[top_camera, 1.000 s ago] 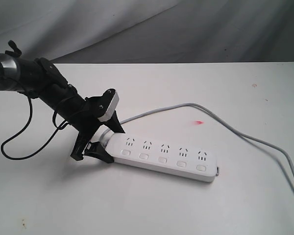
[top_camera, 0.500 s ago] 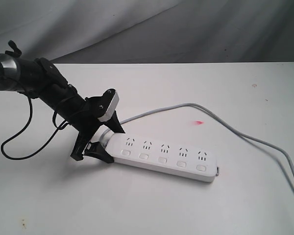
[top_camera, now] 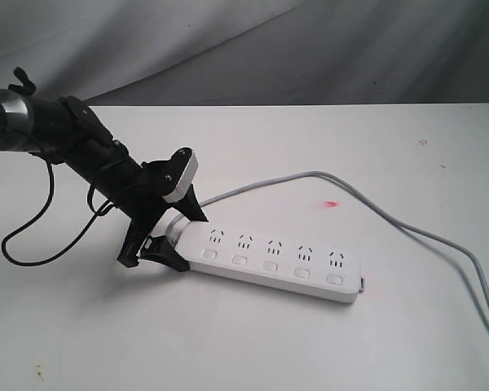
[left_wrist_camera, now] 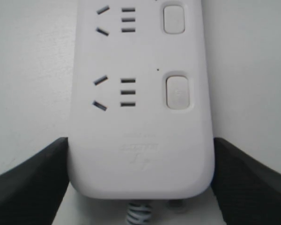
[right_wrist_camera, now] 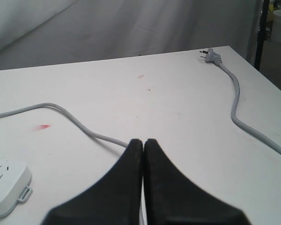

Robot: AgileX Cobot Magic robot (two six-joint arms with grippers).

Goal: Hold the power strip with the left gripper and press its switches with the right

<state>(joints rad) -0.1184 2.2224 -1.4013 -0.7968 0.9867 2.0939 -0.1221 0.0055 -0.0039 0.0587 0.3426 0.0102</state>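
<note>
The white power strip [top_camera: 273, 261] lies flat on the white table [top_camera: 253, 350], its switches [top_camera: 270, 266] in a row along the near side. My left gripper [top_camera: 183, 238] straddles the strip's cord end. In the left wrist view its black fingers [left_wrist_camera: 37, 173] stand beside both long sides of the power strip [left_wrist_camera: 140, 117], and two switches [left_wrist_camera: 179, 92] show there. My right gripper [right_wrist_camera: 143, 141] is shut with nothing in it, above the table and away from the strip. Only the strip's far end [right_wrist_camera: 4, 187] shows in the right wrist view. The right arm is outside the exterior view.
The grey cord [top_camera: 326, 175] curves from the strip's straddled end across the table to the right edge. Its plug [right_wrist_camera: 210, 55] lies near the far corner. A small red mark [top_camera: 332, 203] sits on the table behind the strip. A black cable [top_camera: 33, 244] hangs from the left arm.
</note>
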